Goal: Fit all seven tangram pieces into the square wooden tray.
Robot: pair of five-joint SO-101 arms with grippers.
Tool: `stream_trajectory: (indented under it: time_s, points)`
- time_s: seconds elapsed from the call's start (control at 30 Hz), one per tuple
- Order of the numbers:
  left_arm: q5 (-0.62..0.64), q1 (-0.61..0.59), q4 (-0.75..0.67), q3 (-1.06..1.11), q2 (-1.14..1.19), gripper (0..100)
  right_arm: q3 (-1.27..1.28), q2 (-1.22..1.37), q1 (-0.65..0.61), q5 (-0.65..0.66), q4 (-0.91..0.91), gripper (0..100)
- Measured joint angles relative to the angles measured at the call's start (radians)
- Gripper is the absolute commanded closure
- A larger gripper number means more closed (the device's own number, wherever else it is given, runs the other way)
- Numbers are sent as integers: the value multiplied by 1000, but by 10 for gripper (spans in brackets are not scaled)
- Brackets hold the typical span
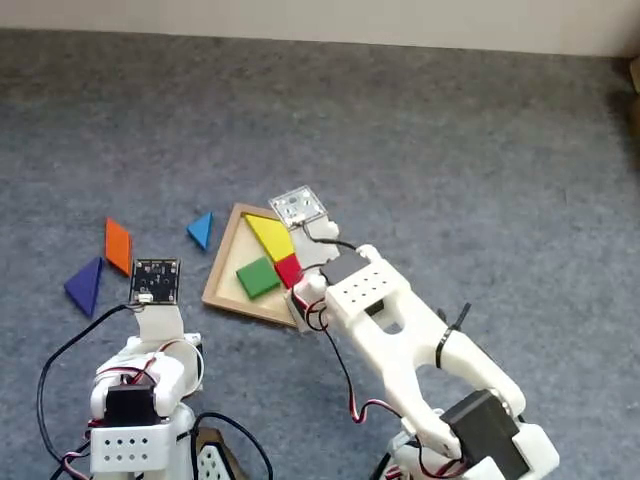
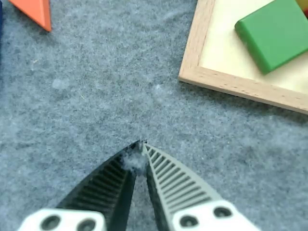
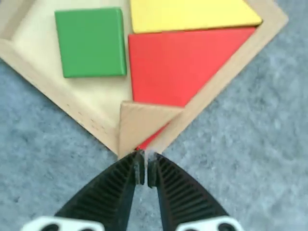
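Note:
The square wooden tray (image 1: pixel 222 283) lies mid-table and holds a yellow triangle (image 1: pixel 270 236), a green square (image 1: pixel 258 277) and a red triangle (image 1: pixel 288 270). In the right wrist view a pale wood-coloured triangle (image 3: pixel 142 126) sits in the tray's near corner, partly over the red triangle (image 3: pixel 178 65). My right gripper (image 3: pixel 143 158) is shut, its tips right at that corner of the tray (image 3: pixel 48 79). My left gripper (image 2: pixel 141 145) is shut over bare carpet, a little short of the tray's edge (image 2: pixel 231 84). An orange parallelogram (image 1: pixel 118 245), a small blue triangle (image 1: pixel 201 230) and a dark blue triangle (image 1: pixel 86 285) lie left of the tray.
Grey carpet (image 1: pixel 450 150) covers the whole table. The right arm (image 1: pixel 400 330) reaches in from the front right over the tray's near corner, and the left arm (image 1: pixel 145 385) stands at the front left. Open carpet spreads behind and right of the tray.

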Motion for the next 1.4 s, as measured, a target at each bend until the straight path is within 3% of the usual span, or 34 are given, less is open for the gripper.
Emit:
stream_trajectory:
  time_s: [0.2,0.43,0.9,1.23,1.4]
  points:
    - [0,0,0,0,0,995,0,40,-17,0,-11,980]
    - [0,0,0,0,0,995,-72,137,-40,-92,-11,980]
    - [0,0,0,0,0,995,-161,141,-121,-100,-11,980]
    - [0,0,0,0,0,995,-180,66,21,-100,-11,980]
    - [0,0,0,0,0,995,-180,150,38,-100,-11,980]
